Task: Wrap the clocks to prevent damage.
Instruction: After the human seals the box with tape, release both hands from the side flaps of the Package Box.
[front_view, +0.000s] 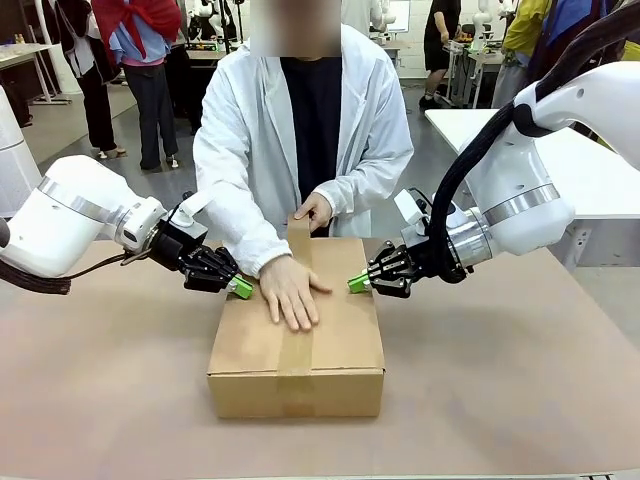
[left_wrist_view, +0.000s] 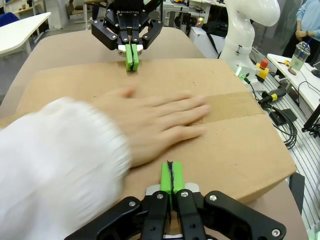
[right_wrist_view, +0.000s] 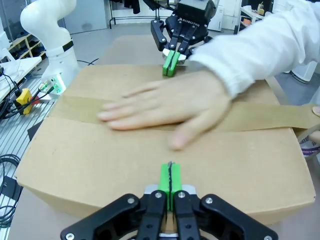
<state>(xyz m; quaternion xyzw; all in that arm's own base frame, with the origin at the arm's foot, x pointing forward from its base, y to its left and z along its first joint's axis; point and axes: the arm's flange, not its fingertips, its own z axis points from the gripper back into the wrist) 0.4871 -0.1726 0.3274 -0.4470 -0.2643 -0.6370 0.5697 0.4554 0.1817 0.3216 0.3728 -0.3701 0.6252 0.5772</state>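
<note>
The left pincer (front_view: 241, 288) and right pincer (front_view: 357, 283), both pressed together, rest their green tips on the brown carton (front_view: 340, 340) at its 9 and 3 o'clock edges. A person's hand (front_view: 291, 291) flattens brown tape (front_view: 295, 352) along the carton's middle on the tabletop (front_view: 500, 380); the wrapped clocks cannot be seen

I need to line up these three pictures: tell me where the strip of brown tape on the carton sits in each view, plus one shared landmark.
Front view: the tape strip runs down the carton's middle, from the person's far hand to the near face.
Left wrist view: a darker band right of the flat hand.
Right wrist view: a band crossing the lid, running off right.
Shared landmark: the person's flat hand on the lid.
</note>
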